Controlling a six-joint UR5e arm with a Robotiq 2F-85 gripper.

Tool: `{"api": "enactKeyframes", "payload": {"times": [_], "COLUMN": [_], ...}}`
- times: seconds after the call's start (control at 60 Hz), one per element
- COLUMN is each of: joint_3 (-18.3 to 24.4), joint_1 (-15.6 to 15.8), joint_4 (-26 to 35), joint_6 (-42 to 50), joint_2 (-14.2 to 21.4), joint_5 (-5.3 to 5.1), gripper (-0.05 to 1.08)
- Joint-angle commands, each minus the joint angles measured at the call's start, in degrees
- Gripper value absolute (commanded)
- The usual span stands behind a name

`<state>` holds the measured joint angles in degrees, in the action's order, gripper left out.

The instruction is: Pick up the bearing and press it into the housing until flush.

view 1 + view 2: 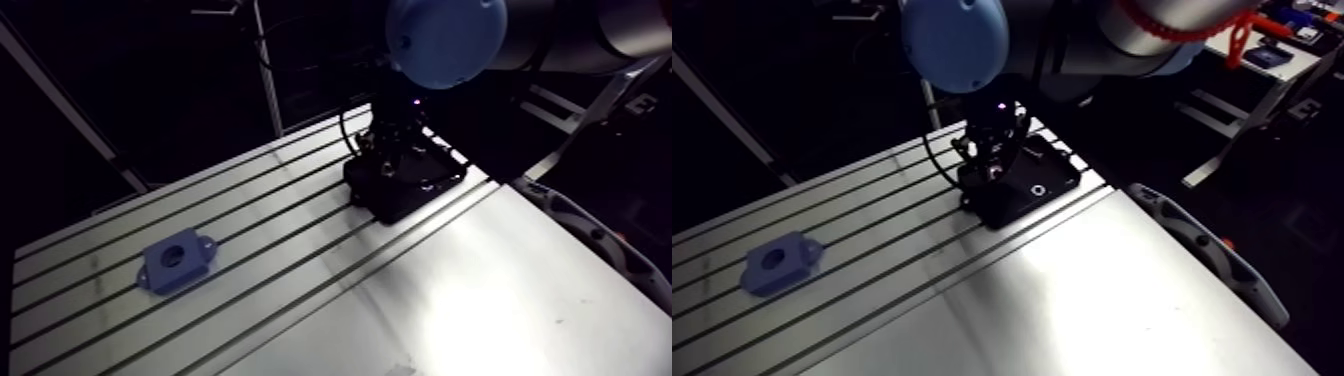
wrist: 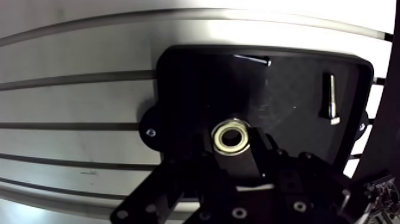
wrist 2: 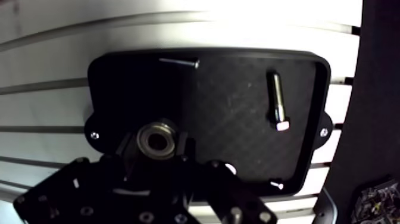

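Observation:
A small metal ring bearing (image 2: 232, 136) sits between my gripper's (image 3: 156, 145) two dark fingers, which press against its sides, so the gripper is shut on it. It hangs over the black tray (image 2: 190, 77), near one corner; whether it still touches the tray floor I cannot tell. In the arm view the gripper (image 1: 997, 175) stands low over that tray (image 1: 405, 190) at the far side of the table. The blue housing (image 1: 175, 258), a flat block with a round bore and two ears, lies far to the left on the slotted table.
A silver hex bolt (image 3: 277, 101) and a thin dark screw (image 2: 253, 58) lie in the tray ahead of the gripper. The tray has a raised rim. The table's slots (image 1: 260, 250) run between tray and housing. The table's right edge (image 1: 1192, 240) is close by.

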<state>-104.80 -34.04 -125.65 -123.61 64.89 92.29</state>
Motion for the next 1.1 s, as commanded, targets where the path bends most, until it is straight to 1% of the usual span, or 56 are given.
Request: {"api": "enactKeyframes", "payload": {"times": [0.017,0.067,0.117,0.133,0.167,0.217,0.35,0.383,0.417,0.433,0.45,0.467,0.483,0.5,0.517,0.533,0.55,0.667,0.717,0.733,0.75,0.8,0.817,0.933,0.95,1.0,1.017,1.067,1.1], "joint_3": [-0.01,-0.01,-0.01,-0.01,-0.09,-0.02,0.48,0.66,1.17,1.17,1.51,1.51,1.86,1.86,2.21,2.21,2.64,4.11,5.46,5.46,5.74,6.01,6.12,6.31,6.32,6.39,6.55,6.73,7.16], "joint_1": [0.02,0.02,0.02,0.02,0.09,0.33,2.15,2.5,3.36,3.36,4.03,4.03,4.95,4.95,5.91,5.91,6.73,8.84,11.23,11.23,11.94,12.64,13.49,15.63,16.56,17.44,18.25,18.97,20.54], "joint_4": [0.92,1.26,2.04,2.04,3.08,3.23,4.37,5.36,7.71,7.71,8.7,8.7,9.82,9.82,11.04,11.04,12.12,15.43,18.33,18.33,18.89,19.12,19.16,19.18,19.09,19.08,18.93,18.9,18.82], "joint_6": [-0.02,0.06,0.07,0.07,0.38,0.72,2.12,2.85,4.59,4.59,5.38,5.38,6.1,6.1,6.88,6.88,7.82,11.68,16.01,16.01,17.26,18.27,19.24,21.5,22.19,22.89,23.67,24.46,26.13], "joint_2": [2.56,3.01,4.45,4.45,5.86,6.49,8.12,8.55,9.51,9.51,9.73,9.73,9.91,9.91,10.02,10.02,10.18,10.37,10.72,10.72,10.73,10.81,10.82,10.82,10.75,10.74,10.66,10.58,10.47], "joint_5": [0.02,0.11,0.05,0.05,0.18,0.06,0.04,0.03,0.03,0.03,0.03,0.03,0.11,0.11,0.12,0.12,0.12,0.21,0.21,0.21,0.21,0.21,0.21,0.14,0.2,0.21,0.14,-0.03,-0.2], "gripper": [0.57,0.57,0.57,0.57,0.57,0.57,0.58,0.58,0.58,0.58,0.58,0.58,0.58,0.58,0.58,0.58,0.58,0.58,0.58,0.58,0.58,0.58,0.58,0.58,0.58,0.58,0.58,0.58,0.58]}}
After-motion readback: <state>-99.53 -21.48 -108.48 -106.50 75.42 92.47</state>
